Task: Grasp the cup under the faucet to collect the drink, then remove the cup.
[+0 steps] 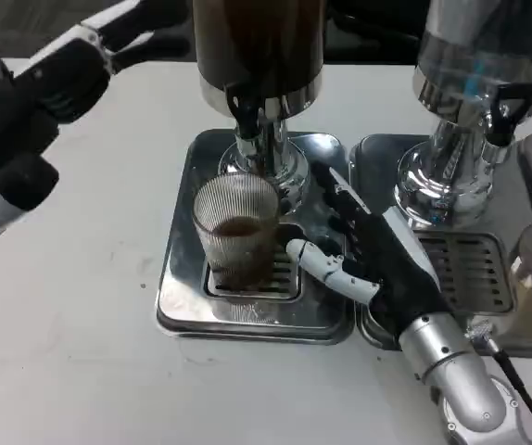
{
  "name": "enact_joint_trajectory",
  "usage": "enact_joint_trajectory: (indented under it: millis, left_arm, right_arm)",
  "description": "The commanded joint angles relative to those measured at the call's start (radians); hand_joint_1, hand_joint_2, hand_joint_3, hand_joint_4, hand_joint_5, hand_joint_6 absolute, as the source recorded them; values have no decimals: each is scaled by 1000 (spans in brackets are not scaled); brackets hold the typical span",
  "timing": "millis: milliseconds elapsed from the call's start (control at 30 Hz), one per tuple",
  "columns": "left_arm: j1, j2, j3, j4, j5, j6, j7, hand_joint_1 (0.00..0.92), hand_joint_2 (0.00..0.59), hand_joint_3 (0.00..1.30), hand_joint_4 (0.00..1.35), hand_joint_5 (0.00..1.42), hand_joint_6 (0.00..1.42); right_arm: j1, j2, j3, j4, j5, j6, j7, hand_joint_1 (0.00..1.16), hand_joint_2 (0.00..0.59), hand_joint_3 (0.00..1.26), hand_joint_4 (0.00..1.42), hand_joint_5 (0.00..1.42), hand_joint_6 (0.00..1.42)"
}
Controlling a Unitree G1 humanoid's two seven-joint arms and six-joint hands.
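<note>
The left hand (71,56) is blurring beside the dispenser (257,46), whose top is running off the frame; its grip is unreadable.

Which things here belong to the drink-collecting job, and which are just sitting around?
Job:
cup, holding dark drink
faucet above it
drip tray under it
right hand, beside the cup
left hand, raised

Just there:
second dispenser
second drip tray

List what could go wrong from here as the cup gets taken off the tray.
1. The ribbed clear glass cup holds brown drink, and the right hand lies open beside it; a loose grasp could tip it.
2. The black faucet hangs just above the rim, so lifting straight up might knock it.
3. The raised edge of the shiny steel drip tray could catch a cup that is dragged out.
</note>
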Motion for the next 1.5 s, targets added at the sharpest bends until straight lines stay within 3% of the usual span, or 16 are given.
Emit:
enact_joint_trajectory:
  millis: [33,333,667,867,967,1200,1500]
  left_arm:
    - [70,-5,34,28,74,-72,89,0,37,101,43,111,82]
    - [160,-33,60,95,162,-154,256,0,48,86,16,80,61]
    - [160,-20,27,246,215,-185,326,0,59,86,16,79,57]
    - [120,9,5,392,283,-220,361,0,66,85,16,80,56]
    - [94,35,-9,465,326,-251,380,0,5,65,0,64,51]
    - [34,52,-29,611,316,-259,400,0,63,47,0,44,38]
    - [5,50,-48,664,277,-253,382,0,98,61,3,54,38]
  right_arm:
    - [4,-4,-3,5,3,-25,-3,602,254,19,5,16,62]
    - [-11,-9,7,19,-2,-26,5,626,221,0,0,4,49]
    - [-24,1,18,43,-29,-25,-19,667,195,0,0,0,33]
    - [-37,18,27,65,-40,-21,-42,674,192,0,0,0,24]
    - [-43,24,31,74,-41,-24,-51,675,192,0,0,0,21]
    - [-59,31,42,94,-51,-18,-55,678,191,0,0,0,0]
    - [-92,41,53,138,-43,-38,-33,664,193,0,0,0,0]
